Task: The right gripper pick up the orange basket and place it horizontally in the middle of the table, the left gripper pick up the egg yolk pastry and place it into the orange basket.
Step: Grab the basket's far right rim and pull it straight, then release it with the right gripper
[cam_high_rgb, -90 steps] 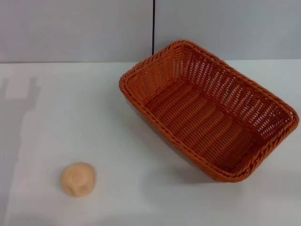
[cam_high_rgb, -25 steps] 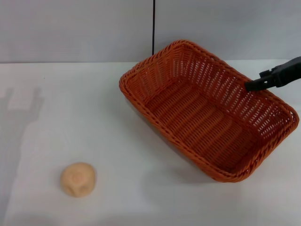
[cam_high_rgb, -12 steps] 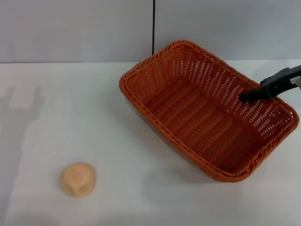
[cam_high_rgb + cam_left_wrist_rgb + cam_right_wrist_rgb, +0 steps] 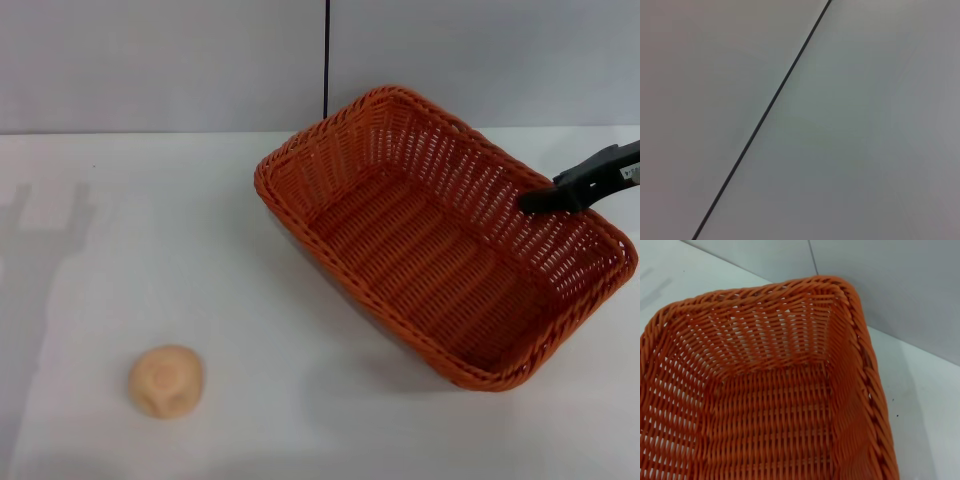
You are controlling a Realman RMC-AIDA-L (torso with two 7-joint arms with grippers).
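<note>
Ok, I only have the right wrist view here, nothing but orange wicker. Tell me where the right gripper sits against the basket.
Observer: In the head view the right gripper comes in from the right, its tip at the far long rim of the orange basket.
Operator: Give me the basket's lie on the table.
Observer: It sits diagonally on the table, right of centre, not yet horizontal.
Operator: Now locate the pastry.
Observer: The egg yolk pastry lies on the table at the near left, well apart from the basket.
</note>
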